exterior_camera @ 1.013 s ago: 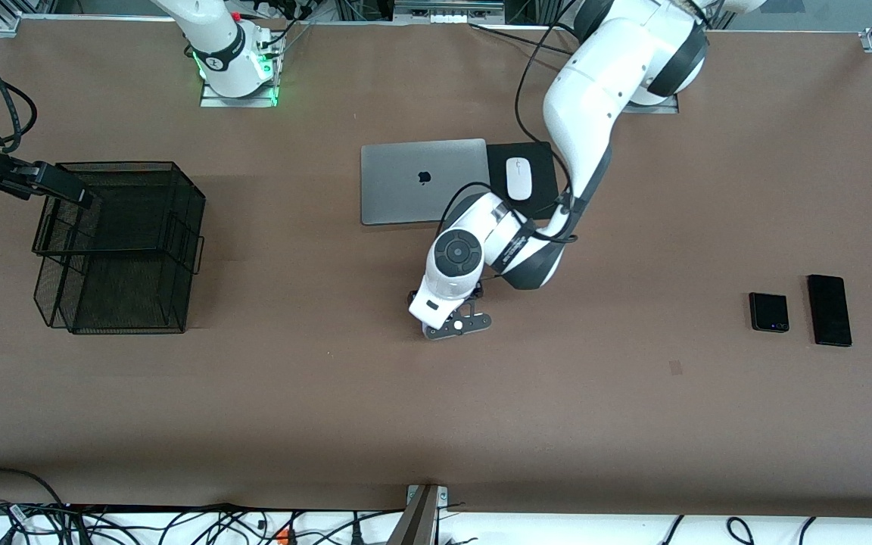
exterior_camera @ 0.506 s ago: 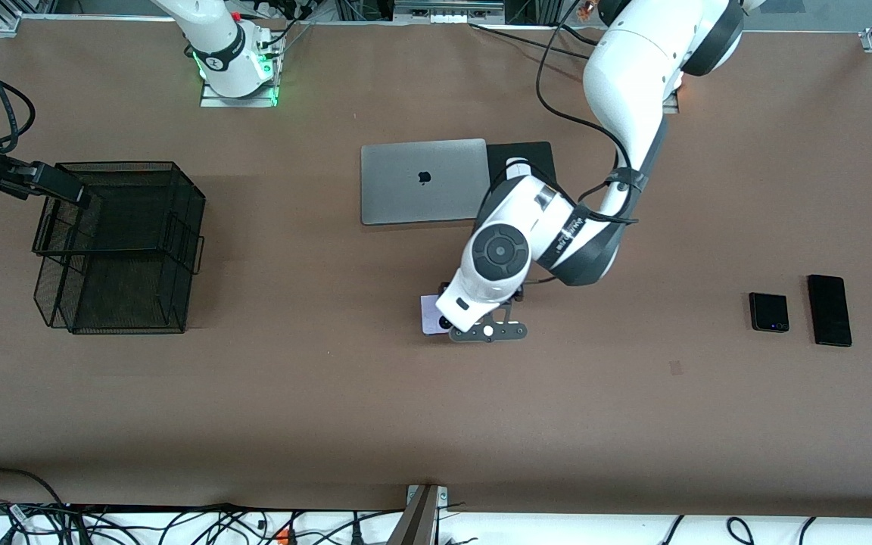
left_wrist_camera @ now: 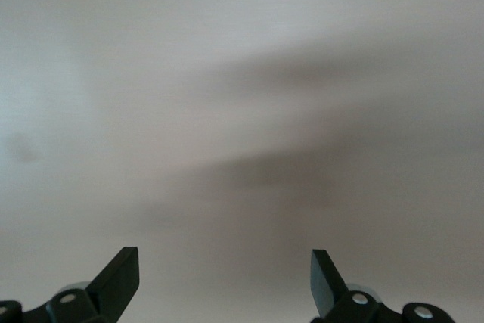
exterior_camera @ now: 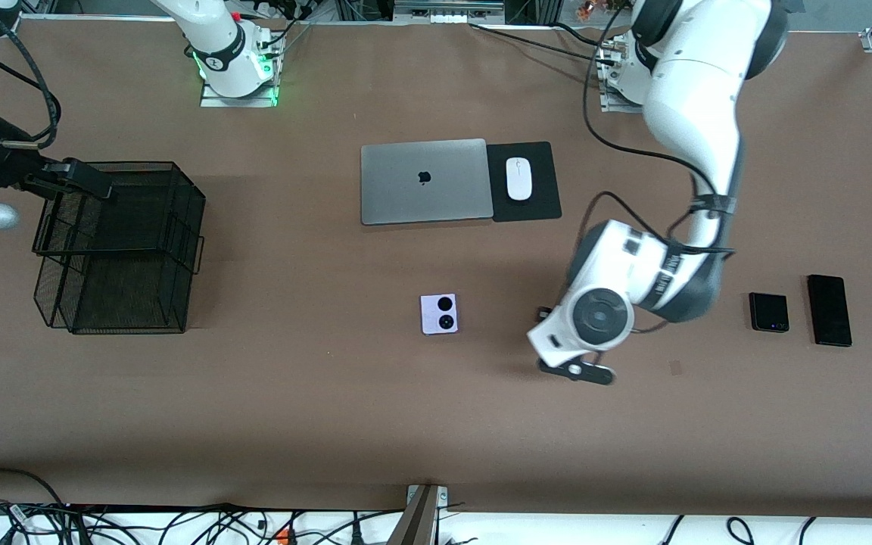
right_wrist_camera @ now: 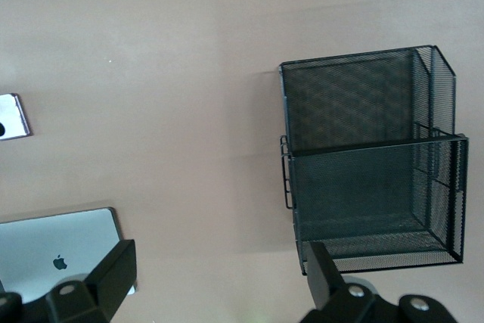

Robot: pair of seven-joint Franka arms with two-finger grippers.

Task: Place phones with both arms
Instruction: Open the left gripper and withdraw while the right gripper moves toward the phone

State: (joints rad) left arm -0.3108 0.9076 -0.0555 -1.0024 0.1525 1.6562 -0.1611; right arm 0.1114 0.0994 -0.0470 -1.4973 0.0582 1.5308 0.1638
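Front view: your lilac phone [exterior_camera: 440, 313] lies flat mid-table; small black phone [exterior_camera: 769, 312] and long black slab [exterior_camera: 829, 310] sit toward the left arm's end. Left gripper [exterior_camera: 576, 369] hovers between them.

Left wrist: fingers [left_wrist_camera: 121, 277] wide, empty.

Right wrist: right gripper [right_wrist_camera: 219, 277] wide, empty, over the mesh basket [right_wrist_camera: 370, 164].

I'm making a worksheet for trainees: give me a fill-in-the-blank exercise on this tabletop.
1. The white mouse lies on a black ____.
2. The lilac phone shows two black ____.
3. The left tool, over bare table, has its fingers ____.
4. The right tool, open too, hangs over the black mesh ____.

Missing words: pad; circles; open; basket
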